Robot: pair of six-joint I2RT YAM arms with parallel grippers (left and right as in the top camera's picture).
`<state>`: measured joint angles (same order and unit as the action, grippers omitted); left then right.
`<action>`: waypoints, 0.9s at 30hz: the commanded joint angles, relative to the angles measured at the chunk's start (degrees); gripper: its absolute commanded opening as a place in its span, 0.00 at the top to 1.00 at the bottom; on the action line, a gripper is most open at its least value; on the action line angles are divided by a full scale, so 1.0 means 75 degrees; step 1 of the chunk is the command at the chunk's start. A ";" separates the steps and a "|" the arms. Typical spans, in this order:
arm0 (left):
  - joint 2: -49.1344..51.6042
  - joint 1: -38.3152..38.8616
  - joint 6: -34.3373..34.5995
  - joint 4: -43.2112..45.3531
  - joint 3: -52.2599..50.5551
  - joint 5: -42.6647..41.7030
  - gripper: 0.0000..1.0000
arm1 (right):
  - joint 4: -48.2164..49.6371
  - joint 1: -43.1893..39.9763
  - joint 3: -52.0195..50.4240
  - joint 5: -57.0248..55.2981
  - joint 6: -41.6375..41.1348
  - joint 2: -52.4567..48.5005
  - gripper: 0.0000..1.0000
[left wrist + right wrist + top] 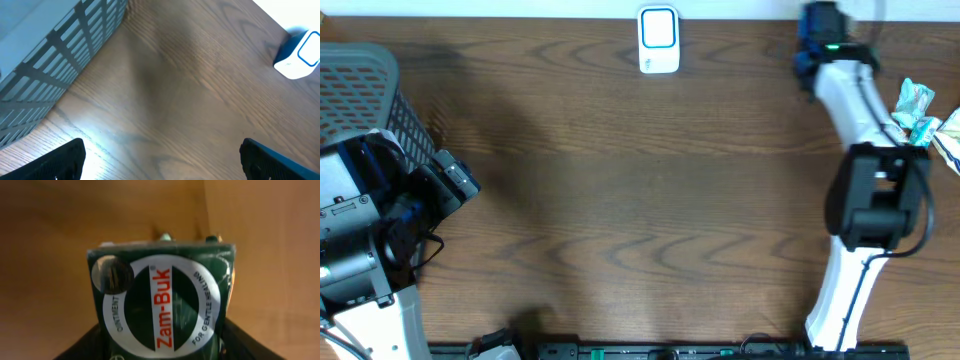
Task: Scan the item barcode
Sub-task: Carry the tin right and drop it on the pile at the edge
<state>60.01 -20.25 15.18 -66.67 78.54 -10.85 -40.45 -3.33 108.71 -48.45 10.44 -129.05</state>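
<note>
A robot lab set up as a mock shop checkout: the left arm point(360, 260) and right arm point(855, 100) work a wood-grain desk point(650, 180). A barcode scanner point(659, 40) stands at its far edge, a mesh basket point(360, 90) at its left edge and packaged goods point(916, 105) at its right edge. The right wrist view shows a Zam-Buk ointment box point(162, 305).

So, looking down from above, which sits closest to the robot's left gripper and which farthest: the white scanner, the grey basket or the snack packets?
1. Grey basket: right beside the left gripper, at the table's left end.
2. White scanner: middle of the far edge.
3. Snack packets: far right edge.
</note>
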 commanded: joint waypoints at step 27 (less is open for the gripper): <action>-0.0006 -0.0041 0.0009 -0.0020 0.0111 -0.0067 0.02 | -0.4741 0.0638 -0.0096 0.5939 -0.2961 0.4095 0.01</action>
<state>60.01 -20.25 15.18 -66.65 78.54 -10.85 -74.61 -1.56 108.68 -7.25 -8.95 -101.78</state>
